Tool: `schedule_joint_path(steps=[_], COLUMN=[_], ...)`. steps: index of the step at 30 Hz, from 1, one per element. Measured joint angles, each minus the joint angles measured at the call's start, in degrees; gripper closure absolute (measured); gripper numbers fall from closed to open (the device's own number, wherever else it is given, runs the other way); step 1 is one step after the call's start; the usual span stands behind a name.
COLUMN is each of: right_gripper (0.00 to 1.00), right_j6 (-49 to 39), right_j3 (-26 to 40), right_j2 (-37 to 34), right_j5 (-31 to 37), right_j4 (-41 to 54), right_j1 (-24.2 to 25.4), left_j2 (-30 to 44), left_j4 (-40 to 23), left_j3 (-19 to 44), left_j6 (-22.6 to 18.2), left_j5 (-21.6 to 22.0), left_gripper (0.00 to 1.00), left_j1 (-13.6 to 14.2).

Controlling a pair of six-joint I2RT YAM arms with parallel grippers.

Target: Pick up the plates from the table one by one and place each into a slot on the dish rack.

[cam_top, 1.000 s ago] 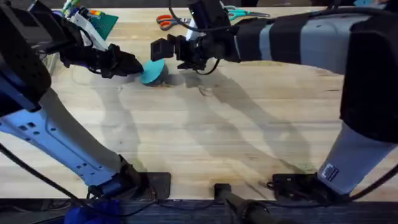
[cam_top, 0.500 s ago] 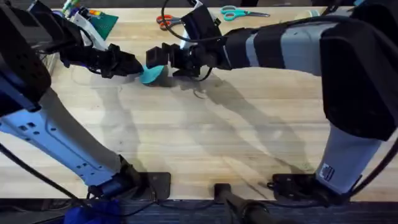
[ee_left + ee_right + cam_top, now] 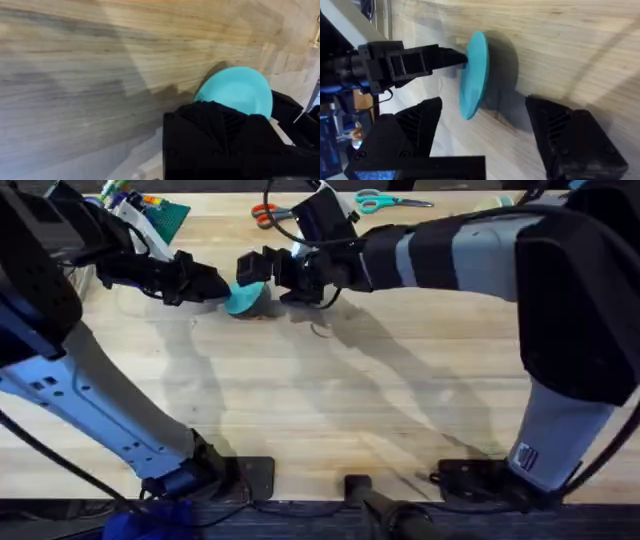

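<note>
We see the left gripper (image 3: 222,287) pinching the turquoise plate (image 3: 246,295) on edge, tilted, toward 11 o'clock on the table (image 3: 330,400). At the plate's 3 o'clock, the right gripper (image 3: 262,268) has its fingers (image 3: 570,135) spread, flanking the plate without touching.

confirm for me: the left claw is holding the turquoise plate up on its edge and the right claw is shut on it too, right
Not quite. The left claw does hold the turquoise plate up on its edge, but the right claw is open, its fingers spread on either side with the plate ahead of them, not touching. The right wrist view shows this.
</note>
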State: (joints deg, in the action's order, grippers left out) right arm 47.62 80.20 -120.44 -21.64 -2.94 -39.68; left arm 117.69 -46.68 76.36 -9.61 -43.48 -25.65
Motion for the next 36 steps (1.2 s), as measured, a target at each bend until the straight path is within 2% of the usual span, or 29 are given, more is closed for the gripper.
schedule_joint_path(steps=[5,11,29,32,36], right_gripper=[0.007,0.008,0.017,0.052,0.218], right_j6=[3.0,5.5,10.7,10.9,11.1], right_j3=[0.0,0.0,0.2,0.2,0.2], right_j2=[0.0,0.0,-2.2,-2.2,-2.2], right_j5=[0.2,0.5,0.9,0.9,0.9], right_j4=[-0.8,-6.6,-6.5,-6.4,-6.4], right_j1=[0.0,0.0,-0.6,-0.8,-1.1], left_j2=[0.0,0.0,0.0,0.0,0.0], left_j4=[0.0,0.0,0.0,0.0,0.0], left_j3=[0.0,0.0,0.0,0.0,0.0], left_j6=[0.0,0.0,0.0,0.0,0.0], left_j5=[0.0,0.0,0.0,0.0,0.0], left_gripper=[0.96,0.96,0.96,0.96,0.96], left_j1=[0.0,0.0,0.0,0.0,0.0])
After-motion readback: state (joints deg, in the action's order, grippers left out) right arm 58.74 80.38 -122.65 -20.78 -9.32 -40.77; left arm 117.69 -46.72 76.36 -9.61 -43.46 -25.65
